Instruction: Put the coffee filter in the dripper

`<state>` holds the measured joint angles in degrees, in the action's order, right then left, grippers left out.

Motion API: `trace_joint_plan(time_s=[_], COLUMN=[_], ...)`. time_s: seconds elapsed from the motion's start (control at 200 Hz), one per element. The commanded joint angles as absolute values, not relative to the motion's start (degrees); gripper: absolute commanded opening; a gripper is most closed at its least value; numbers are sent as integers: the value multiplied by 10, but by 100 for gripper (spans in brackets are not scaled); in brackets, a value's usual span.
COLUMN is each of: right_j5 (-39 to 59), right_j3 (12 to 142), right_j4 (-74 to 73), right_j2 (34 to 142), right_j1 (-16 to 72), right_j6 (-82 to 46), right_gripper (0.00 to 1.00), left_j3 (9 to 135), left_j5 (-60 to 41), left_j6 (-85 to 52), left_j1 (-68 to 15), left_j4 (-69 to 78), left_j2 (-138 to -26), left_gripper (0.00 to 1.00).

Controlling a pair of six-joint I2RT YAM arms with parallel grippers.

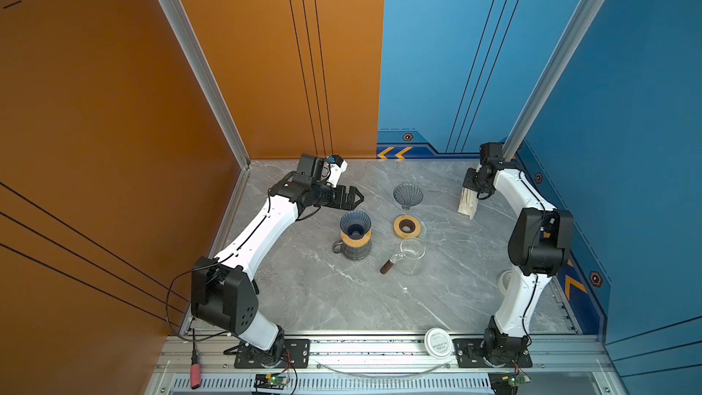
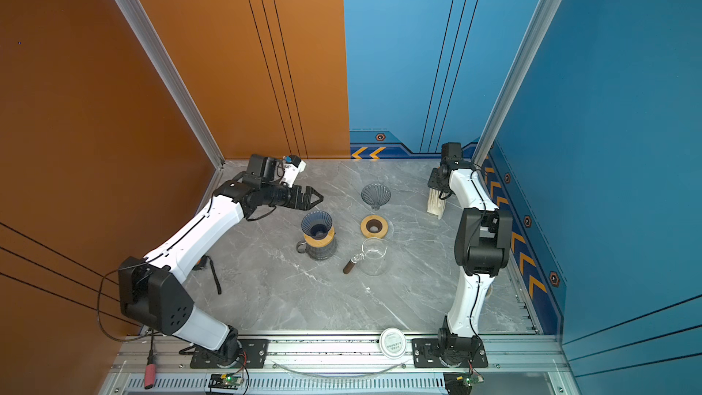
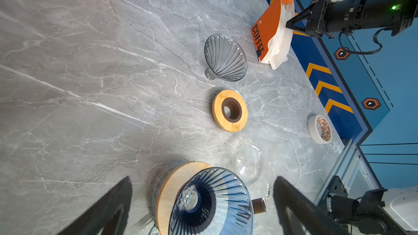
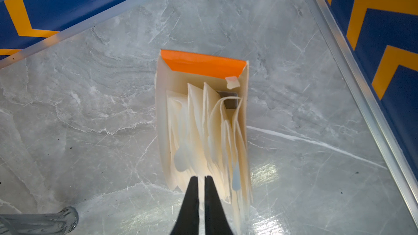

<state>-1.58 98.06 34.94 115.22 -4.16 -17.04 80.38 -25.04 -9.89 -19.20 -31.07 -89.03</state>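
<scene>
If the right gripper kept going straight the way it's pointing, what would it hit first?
The coffee filters standing in the orange box: the right gripper points down into them, tips shut at their upper edges, seemingly pinching one. Deeper lies the box bottom, though depth is unclear.

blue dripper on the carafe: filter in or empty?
Empty. In the left wrist view the blue dripper shows bare ribbed glass down to its hole; the white filters sit in the orange box.
</scene>
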Motion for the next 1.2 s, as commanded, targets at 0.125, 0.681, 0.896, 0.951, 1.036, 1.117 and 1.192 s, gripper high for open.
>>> trace_joint_plan(time_s=[0.125, 0.681, 0.896, 0.951, 1.036, 1.117, 1.192], right_j5=[-13, -48, -71, -72, -69, -66, -62], right_j3=[1001, 997, 984, 982, 979, 978, 977], right_j4=[359, 361, 361, 361, 361, 360, 360], right_j2=[1178, 1179, 1162, 1161, 1160, 1158, 1156], right_j1=[-43, -40, -40, -40, -41, -40, -40], right_j6=[-180, -178, -178, -181, -183, -183, -183], right_gripper=[7, 12, 15, 15, 15, 15, 16], left_j3=[819, 821, 821, 821, 821, 820, 820], left_j5=[-241, -240, -240, -240, -239, -240, -240], left_j6=[-91, -94, -94, -94, -94, -94, -94], left_j1=[-196, -199, -200, -200, -200, -201, -201], left_j4=[-319, -320, -320, -320, -320, -320, -320], left_j2=[-905, -907, -907, -908, -908, -907, -907], left_gripper=[98, 98, 98, 98, 98, 98, 98])
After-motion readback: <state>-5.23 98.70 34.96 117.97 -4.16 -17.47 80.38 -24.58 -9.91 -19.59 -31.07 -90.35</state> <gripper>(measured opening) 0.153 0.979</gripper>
